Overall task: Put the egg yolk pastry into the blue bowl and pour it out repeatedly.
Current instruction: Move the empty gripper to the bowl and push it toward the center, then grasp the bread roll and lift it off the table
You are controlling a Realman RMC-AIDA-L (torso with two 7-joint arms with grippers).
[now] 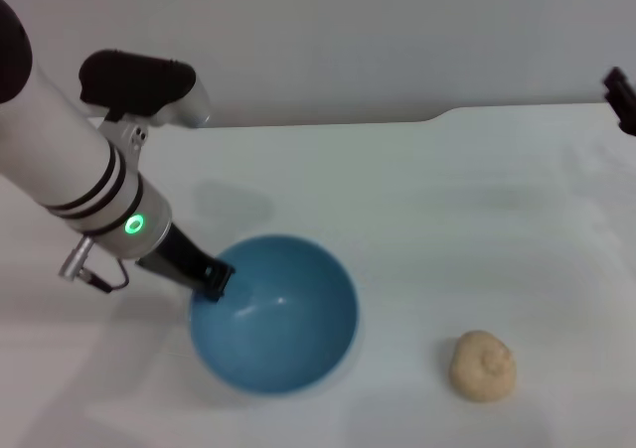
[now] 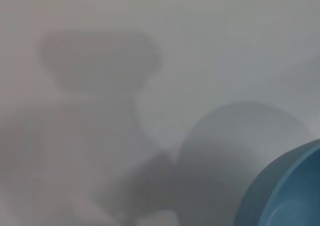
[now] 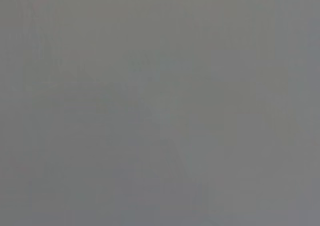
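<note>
The blue bowl sits empty on the white bench, its rim gripped by the left end effector, egg yolk pastry apart.

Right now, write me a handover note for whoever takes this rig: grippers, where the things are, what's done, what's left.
Left gripper: at the left rim of the blue bowl, apparently gripping it; the fingers are hard to make out.
Right gripper: moving at the far right edge of the head view, only a dark tip showing.
Bowl: upright on the table, nothing in it.
Pastry: on the table to the right of the bowl, apart from it, untouched.
Done: the bowl is empty, so the pastry is out.
Left: put the pastry into the bowl, then pour it out.
</note>
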